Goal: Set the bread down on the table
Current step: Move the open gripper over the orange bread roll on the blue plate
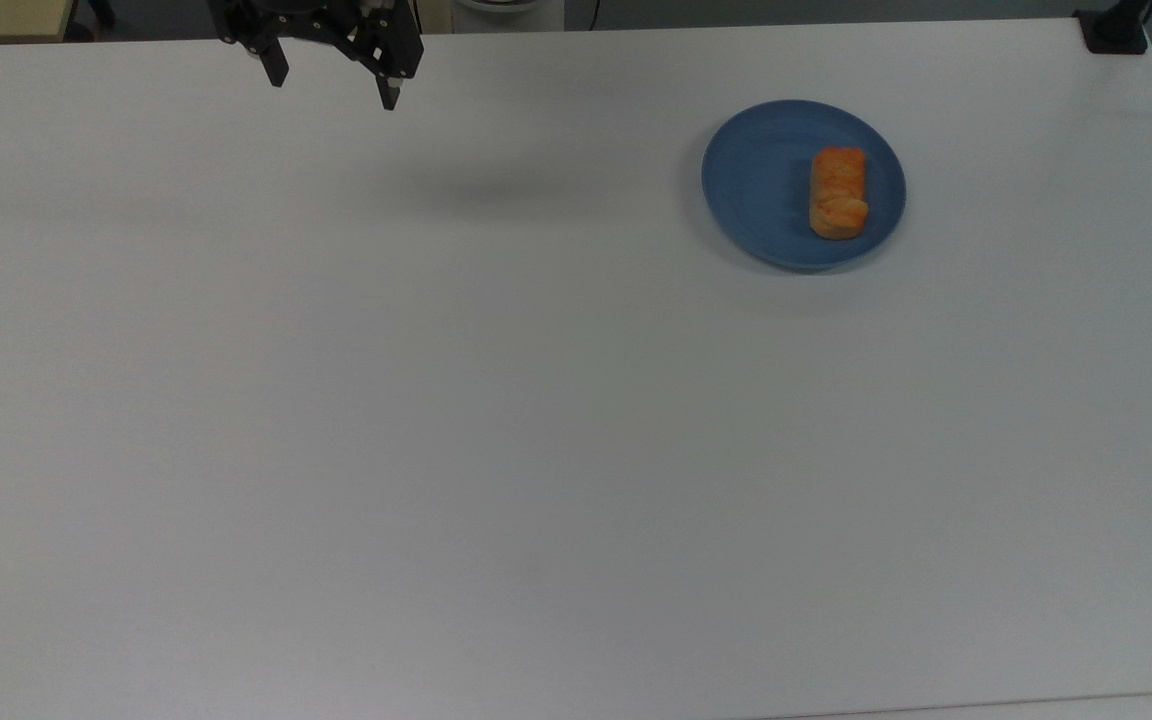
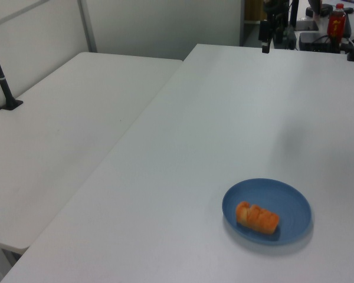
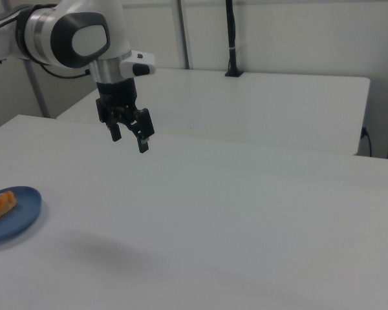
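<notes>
The bread [image 1: 839, 192] is seen lying on a round blue plate [image 1: 758, 180], toward the top view's right side of the white bench [image 1: 536, 450] — not yet set on the bare surface. The gripper [image 1: 333, 90] is held well apart from it, raised above the bench at the top view's upper left — jaws spread wide, nothing held.

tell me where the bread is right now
The bread lies on the blue plate, right of its middle, at the top view's upper right, far from the hand.
</notes>
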`<state>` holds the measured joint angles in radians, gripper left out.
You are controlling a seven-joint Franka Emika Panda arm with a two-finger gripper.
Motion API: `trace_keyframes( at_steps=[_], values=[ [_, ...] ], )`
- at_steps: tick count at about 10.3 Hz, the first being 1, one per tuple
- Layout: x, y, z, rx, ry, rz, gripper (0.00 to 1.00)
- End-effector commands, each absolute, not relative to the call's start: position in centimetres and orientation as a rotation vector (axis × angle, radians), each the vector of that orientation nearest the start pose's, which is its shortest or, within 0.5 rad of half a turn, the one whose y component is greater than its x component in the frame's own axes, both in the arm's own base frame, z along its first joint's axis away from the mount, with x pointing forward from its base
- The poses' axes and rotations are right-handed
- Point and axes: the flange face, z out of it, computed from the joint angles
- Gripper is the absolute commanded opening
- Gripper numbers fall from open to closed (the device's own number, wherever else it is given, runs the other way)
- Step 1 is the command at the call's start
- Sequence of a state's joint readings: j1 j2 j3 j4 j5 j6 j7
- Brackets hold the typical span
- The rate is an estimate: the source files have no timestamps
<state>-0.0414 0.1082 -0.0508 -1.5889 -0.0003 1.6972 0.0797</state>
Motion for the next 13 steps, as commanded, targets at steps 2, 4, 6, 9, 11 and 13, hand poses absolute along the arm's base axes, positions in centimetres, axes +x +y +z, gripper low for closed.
trace_keyframes(
  at_steps=[2,4,6,9,11,13],
  values=[
    [58.9,-5.2,56.5,-3.113,0.253,0.016,1.00],
    [58.9,-5.8,57.7,-3.111,0.271,-0.015,1.00],
    [58.7,-5.8,58.1,-3.092,0.277,-0.016,1.00],
    [59.2,-5.0,57.6,-3.078,0.305,-0.019,1.00],
    [59.3,-1.7,57.5,-3.067,0.233,-0.007,1.00],
    [58.8,8.1,57.4,-3.061,0.156,0.018,1.00]
  ],
)
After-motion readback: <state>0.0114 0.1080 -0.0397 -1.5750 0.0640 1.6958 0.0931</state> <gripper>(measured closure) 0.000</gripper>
